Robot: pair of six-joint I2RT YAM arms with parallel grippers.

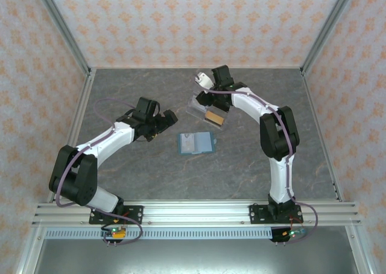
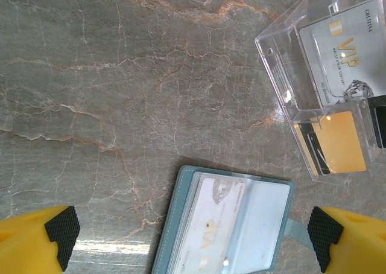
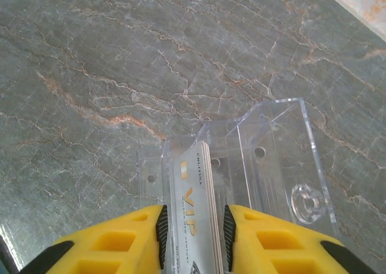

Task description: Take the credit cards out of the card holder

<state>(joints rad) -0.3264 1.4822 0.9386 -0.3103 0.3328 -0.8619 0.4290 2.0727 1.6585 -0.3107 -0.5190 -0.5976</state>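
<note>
The card holder [image 1: 196, 143] lies open mid-table, a faint "VIP" on its sleeved card [image 2: 211, 226]. The left gripper [image 2: 193, 235] hovers near it, spread wide and empty. Farther off, the right gripper [image 3: 195, 233] is slightly parted above white "VIP" cards [image 3: 192, 213] in a clear tray [image 3: 283, 165].

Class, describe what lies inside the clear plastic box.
A stack of white VIP cards lies in one compartment of the clear plastic box, a gold card in the next. The top card covers the faces of those beneath it.

One card holder [image 1: 196, 143], one clear plastic box [image 1: 208, 112], one gold card [image 2: 341, 142], one stack of white VIP cards [image 2: 344, 50], one sleeved card [image 2: 208, 226]
</note>
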